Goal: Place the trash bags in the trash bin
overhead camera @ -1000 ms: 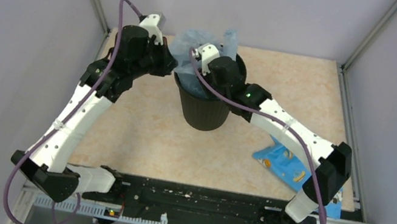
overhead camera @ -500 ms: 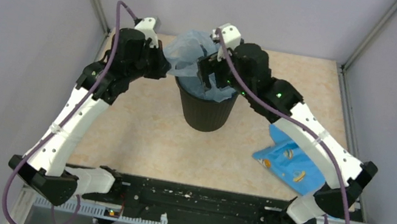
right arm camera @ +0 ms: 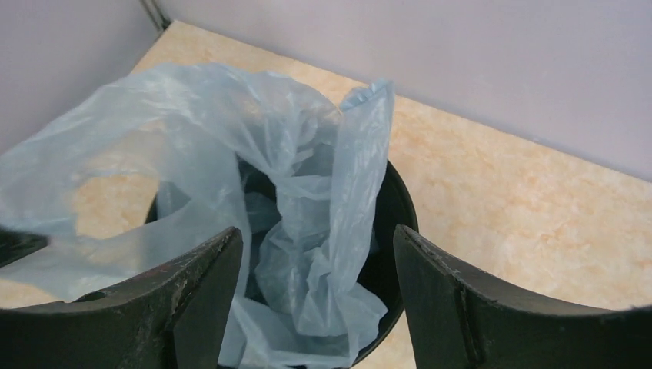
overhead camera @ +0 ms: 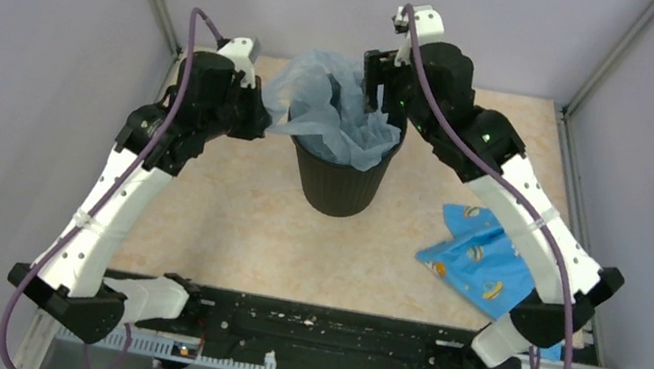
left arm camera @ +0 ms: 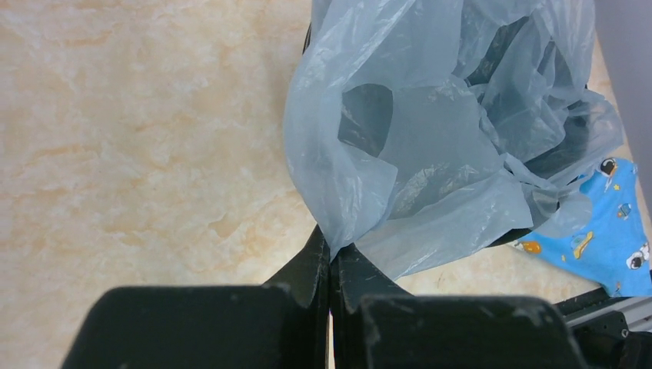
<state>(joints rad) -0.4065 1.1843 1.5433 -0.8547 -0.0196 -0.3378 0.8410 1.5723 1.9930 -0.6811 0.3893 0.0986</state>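
Moved since a second ago: my right pincer (overhead camera: pixel 377 80) has come up out of the trash bin (overhead camera: pixel 338 186) and now hangs above its far right rim. More of the trash bag (overhead camera: pixel 335 115) has puffed up above the mouth and spilled over the near rim.
Top view, bin: upright toward the far middle of the worktop (overhead camera: pixel 226 217), between my two arms.
Top view, bag: partly inside the bin, the rest bunched above the mouth, with one lobe stretched out to the left.
Top view, left pincer (overhead camera: pixel 261 122): just beside the bin's left rim, at the end of that stretched lobe.
Top view, other: a blue printed item (overhead camera: pixel 481 268) lies flat on the worktop right of the bin, apart from it; I cannot tell whether it is cloth or a packet.
Left wrist, pincer: fingers pressed together, pinching a fold of the bag's film at their tips.
Left wrist, bag: the film rises from the pinch and balloons over the bin, whose dark wall shows through it.
Right wrist, pincer: fingers spread wide with nothing held between them, poised over the bin's mouth.
Right wrist, bag: crumpled film fills much of the mouth, a tall flap stands up in the middle, and the black rim is bare on the right.
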